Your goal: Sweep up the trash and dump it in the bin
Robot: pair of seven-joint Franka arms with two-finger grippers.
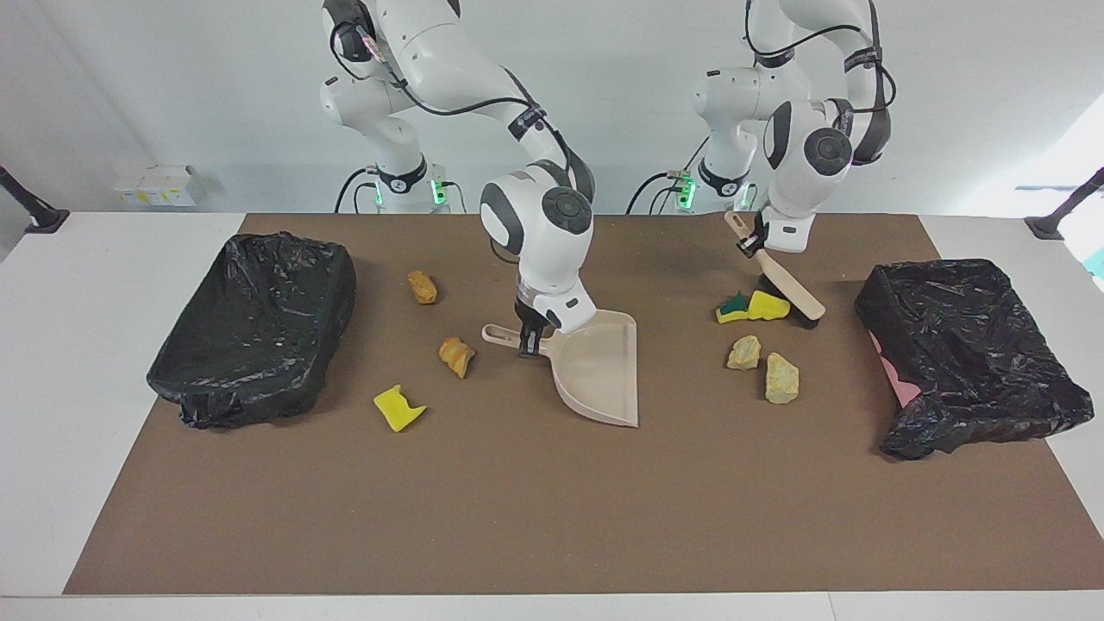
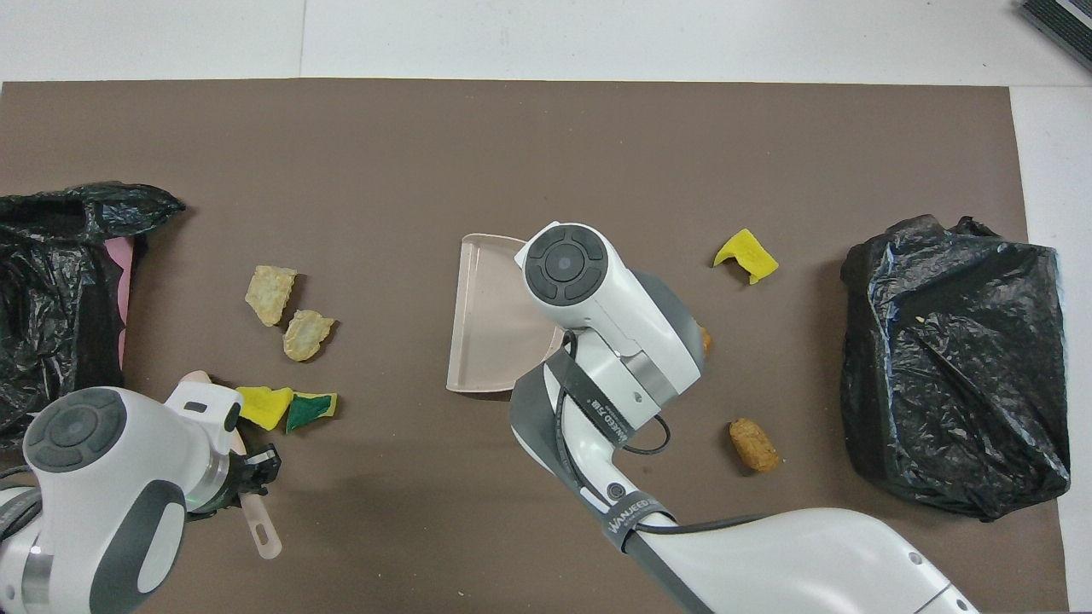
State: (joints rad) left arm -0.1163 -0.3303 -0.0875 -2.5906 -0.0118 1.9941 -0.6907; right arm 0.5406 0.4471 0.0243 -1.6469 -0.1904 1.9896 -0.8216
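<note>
Nearest the robots, the left pincer (image 1: 749,244) is clamped on the handle of the brush (image 1: 789,293), whose black bristles rest on the brown mat (image 1: 535,509) of the counter (image 1: 78,285), touching a yellow sponge chunk (image 1: 767,305) and just beside a green-backed chunk (image 1: 735,309). An orange-brown lump (image 1: 422,287) lies toward the right arm's end. Slightly farther out, the right pincer (image 1: 532,338) grips the handle of the beige dustpan (image 1: 599,366), which sits on the mat mid-counter. Another orange-brown lump (image 1: 456,355) lies just beside that handle. Two pale beige lumps (image 1: 764,366) sit close together, farther out than the sponge pair. Farthest is a lone yellow chunk (image 1: 398,408). A black-bagged bin (image 1: 259,328) stands at the right arm's end, another bin (image 1: 970,354) at the left arm's.
</note>
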